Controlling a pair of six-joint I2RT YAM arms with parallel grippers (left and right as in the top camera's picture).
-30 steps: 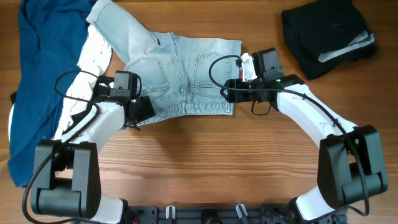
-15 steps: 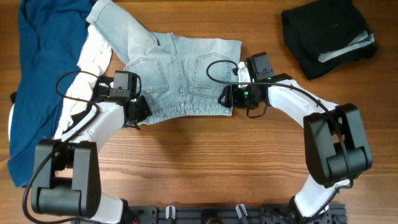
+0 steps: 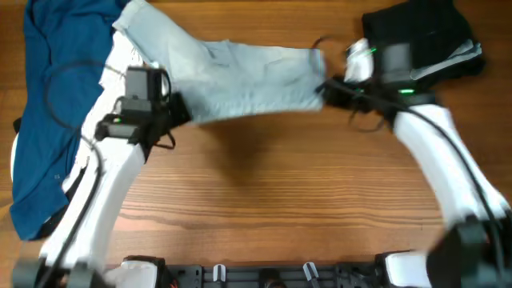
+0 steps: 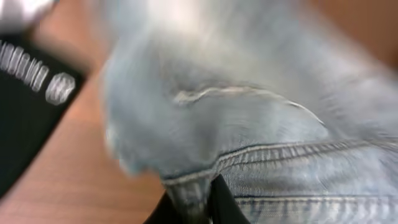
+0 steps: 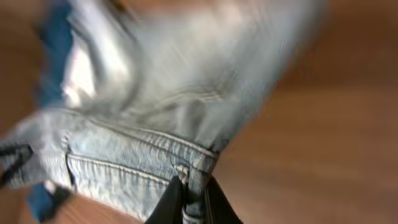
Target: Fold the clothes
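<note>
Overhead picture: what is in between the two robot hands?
The light-blue jeans stretch between the left gripper and the right gripper, and each gripper pinches one edge. The overhead view shows this best.

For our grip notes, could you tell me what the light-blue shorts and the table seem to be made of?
The shorts look like faded denim: doubled seam stitching, matte surface. The table looks like wood or laminate: plank grain, slight sheen.

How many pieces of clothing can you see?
5: denim jeans lifted mid-table, navy garment far left, white one beside it, black one with white print in the same pile, another black one top right. More may hide underneath.
</note>
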